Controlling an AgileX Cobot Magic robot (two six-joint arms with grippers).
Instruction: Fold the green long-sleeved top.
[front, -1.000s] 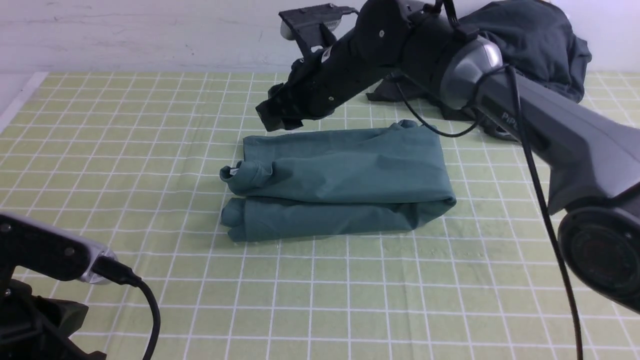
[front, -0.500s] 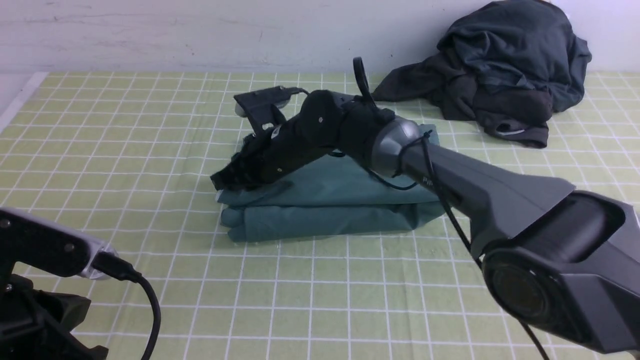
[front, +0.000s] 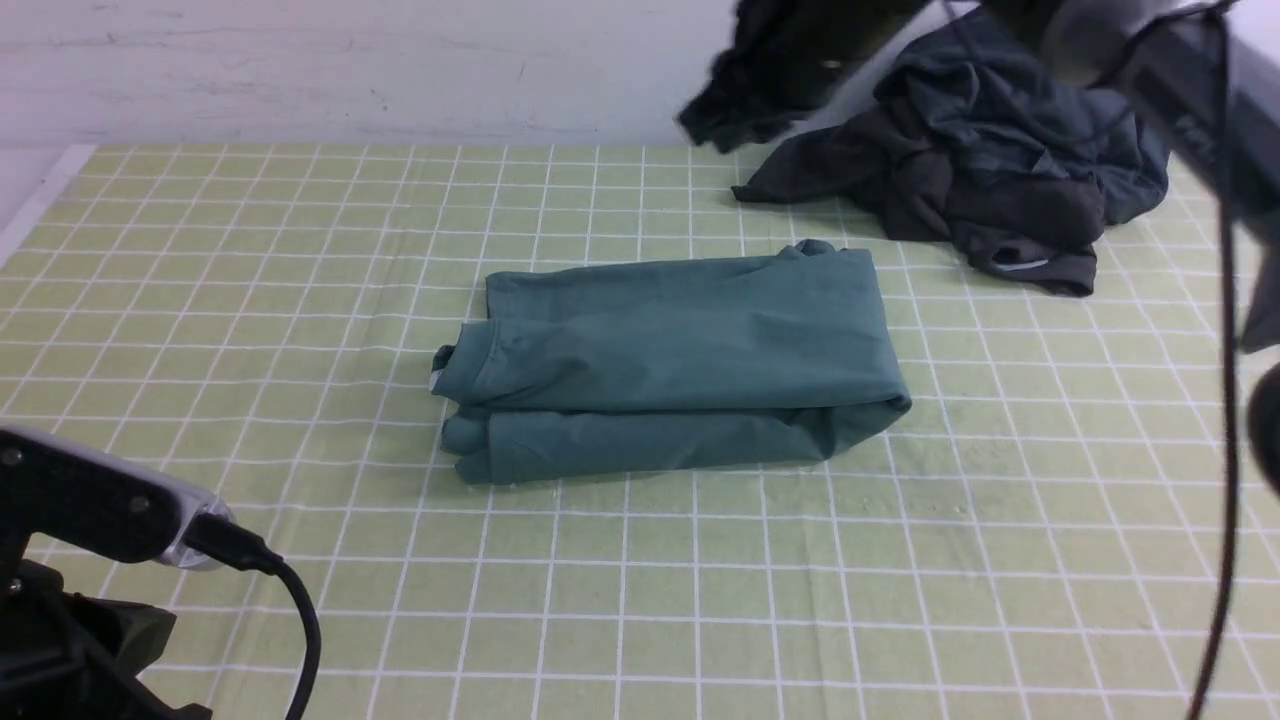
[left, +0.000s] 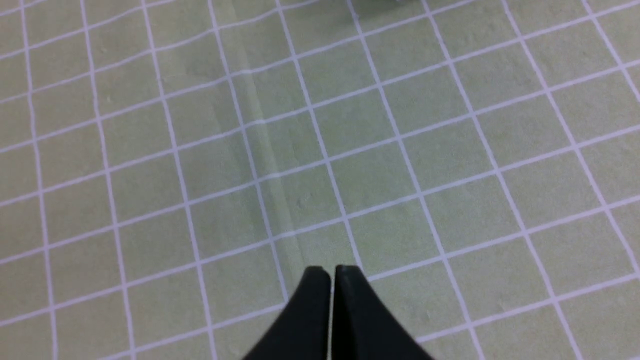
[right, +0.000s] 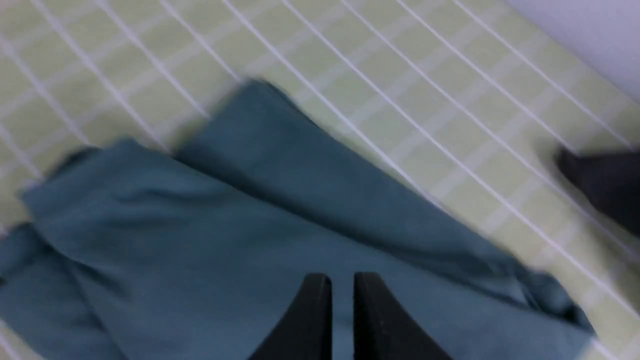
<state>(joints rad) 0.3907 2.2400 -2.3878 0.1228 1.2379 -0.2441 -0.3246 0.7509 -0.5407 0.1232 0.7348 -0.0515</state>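
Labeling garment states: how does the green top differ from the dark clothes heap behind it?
The green top is loosely folded into an uneven bundle; the dark clothes heap is crumpled and piled high. The top is teal-green, the heap near-black. The top lies mid-mat, the heap at the far right by the wall. Both rest on the checked mat.

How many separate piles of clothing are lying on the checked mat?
2: the folded green top in the middle, and a dark crumpled heap at the far right, which may hold several garments.
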